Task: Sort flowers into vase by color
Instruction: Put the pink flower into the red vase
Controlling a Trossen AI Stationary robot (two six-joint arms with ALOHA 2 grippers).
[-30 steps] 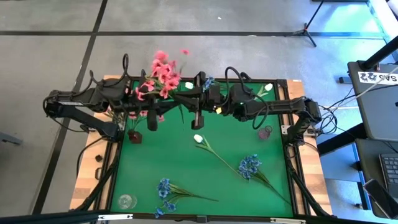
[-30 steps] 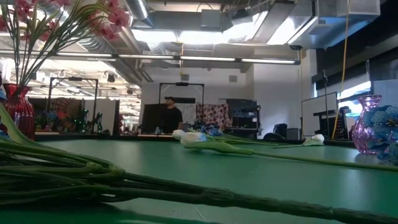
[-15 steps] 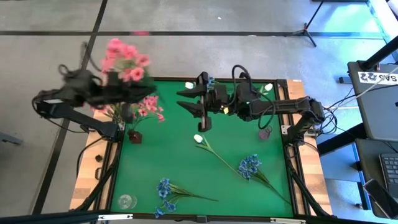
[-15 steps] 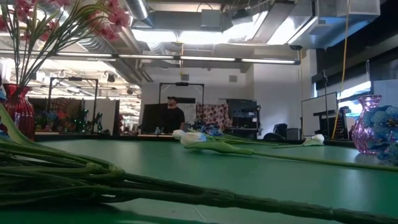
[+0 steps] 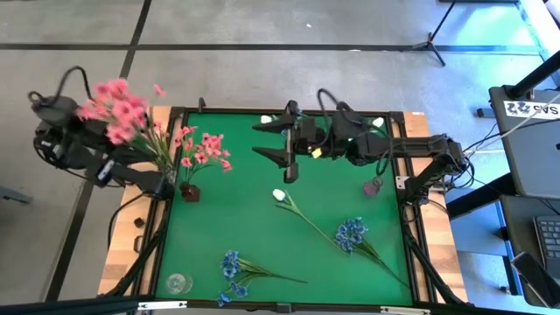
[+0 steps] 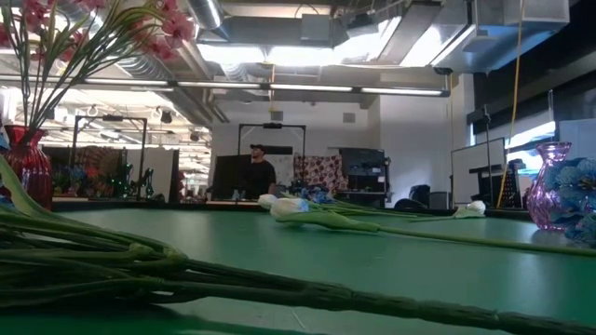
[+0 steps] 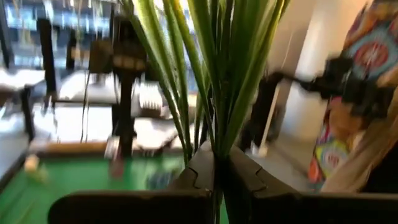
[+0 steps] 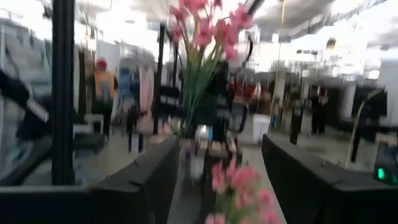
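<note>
Left gripper (image 7: 214, 186) is pinched tight on the green stems of a pink blossom sprig (image 5: 118, 109), holding that cluster up beyond the far-left corner of the green table (image 5: 254, 227), while the right gripper (image 5: 282, 144) stands wide open and empty over the far middle.

Going near to far on what is left: a blue blossom sprig (image 5: 232, 267) lies by the near edge beside a small clear glass vase (image 5: 178, 283), which looks empty. Further in, on the right, a second blue blossom sprig (image 5: 352, 233) rests flat on the felt, and a white tulip-like bud (image 5: 279, 194) lies mid-table. Beyond that, a dark red vase (image 5: 189, 190) on the left already carries pink blossoms (image 5: 203, 149), and a pink glass vase (image 5: 374, 185) on the right is empty. Another white bud (image 5: 377, 122) sits at the far edge.

My read: pinks nearly finished once this bunch goes in, blues and whites not yet started.
</note>
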